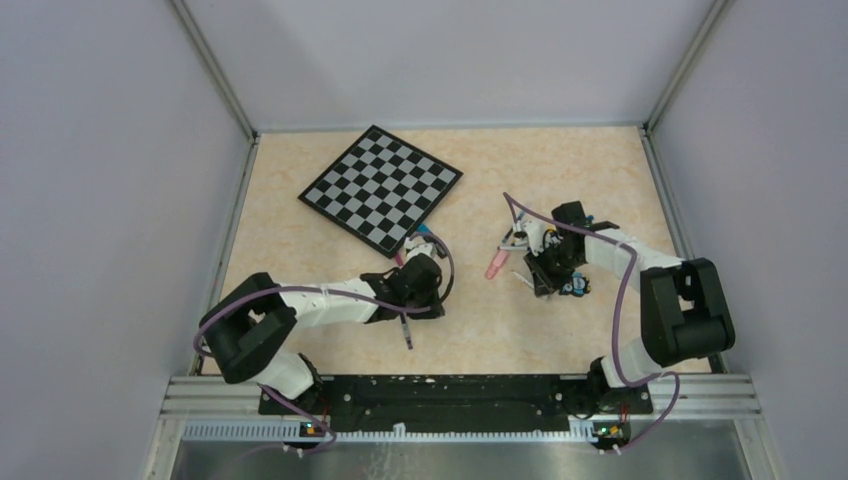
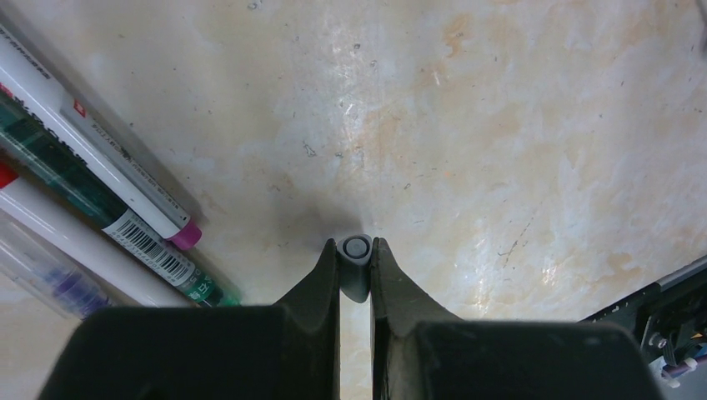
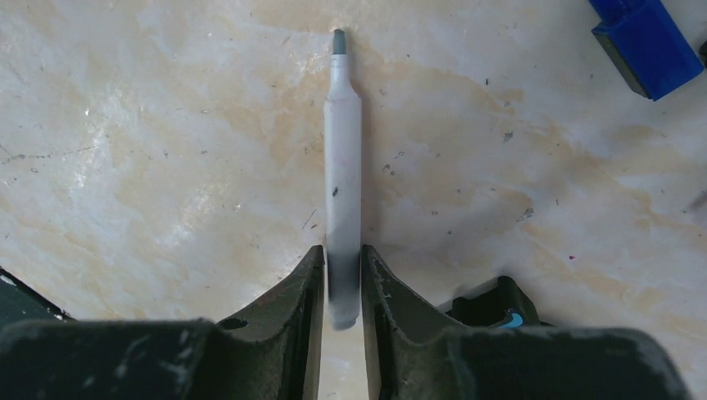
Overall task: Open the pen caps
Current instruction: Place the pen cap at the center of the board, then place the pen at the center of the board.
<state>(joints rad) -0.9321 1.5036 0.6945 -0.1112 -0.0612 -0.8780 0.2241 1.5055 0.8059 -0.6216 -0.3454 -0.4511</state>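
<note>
Left arm and right arm are bending inward over the table, the left gripper pinching a grey cap near the checkered board's corner, round end facing its wrist camera. Between the right gripper's jaws a white pen is pointing its bare tip straight away; whether they are clamping it is unclear.

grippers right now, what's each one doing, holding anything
left gripper: closed on a small grey cap.
right gripper: opening around an uncapped white pen.
</note>
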